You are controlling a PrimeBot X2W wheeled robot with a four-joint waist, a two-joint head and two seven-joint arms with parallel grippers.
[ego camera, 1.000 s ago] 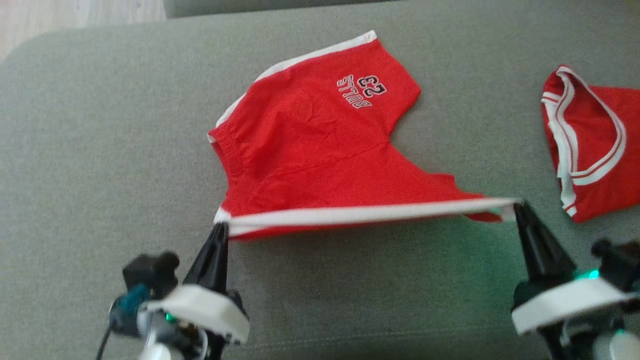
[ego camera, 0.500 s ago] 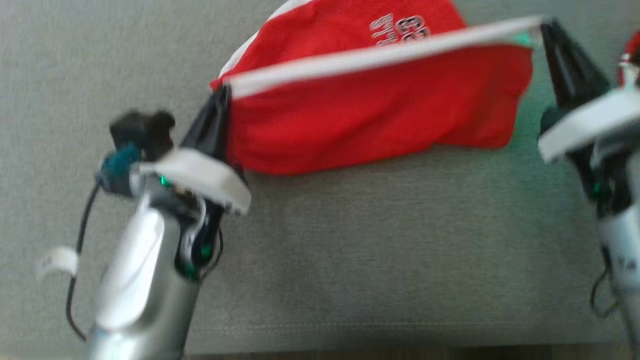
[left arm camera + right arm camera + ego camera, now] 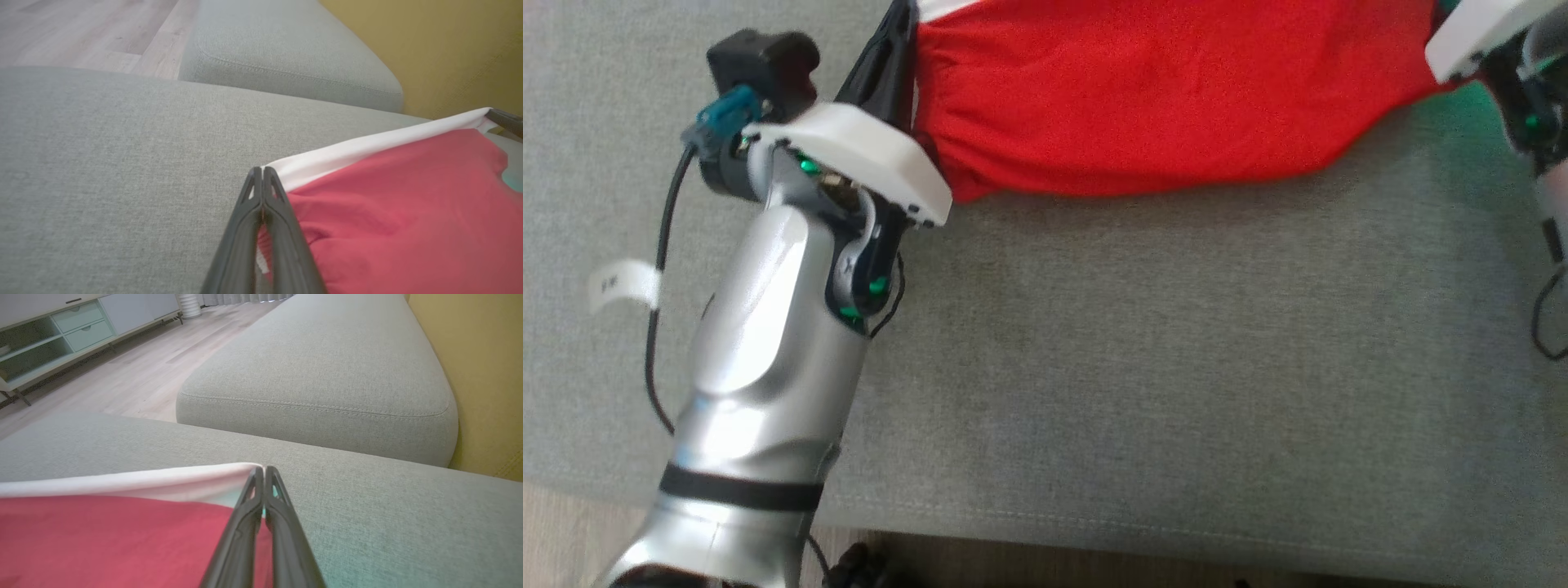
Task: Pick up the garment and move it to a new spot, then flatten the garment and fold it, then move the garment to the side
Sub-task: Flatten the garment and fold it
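The garment (image 3: 1176, 98) is red with a white band along one edge and hangs stretched between both grippers over the grey cushion, its lower fold resting on the fabric. My left gripper (image 3: 262, 169) is shut on the left end of the white band (image 3: 367, 147). In the head view its dark fingers (image 3: 882, 65) rise beside the cloth. My right gripper (image 3: 263, 468) is shut on the band's other end, with the garment (image 3: 102, 535) spreading to its left. The right gripper's finger (image 3: 504, 120) also shows at the band's far corner in the left wrist view.
The grey sofa cushion (image 3: 1176, 367) runs to its seamed front edge near the bottom of the head view, with wood floor below. A second cushion (image 3: 318, 363) lies beyond, a yellow backrest (image 3: 486, 375) to the right, and a low cabinet (image 3: 41, 339) across the floor.
Both grippers have carried the white-banded edge away from me over the rest of the garment. The head camera has tilted down, so the whole scene has shifted up.
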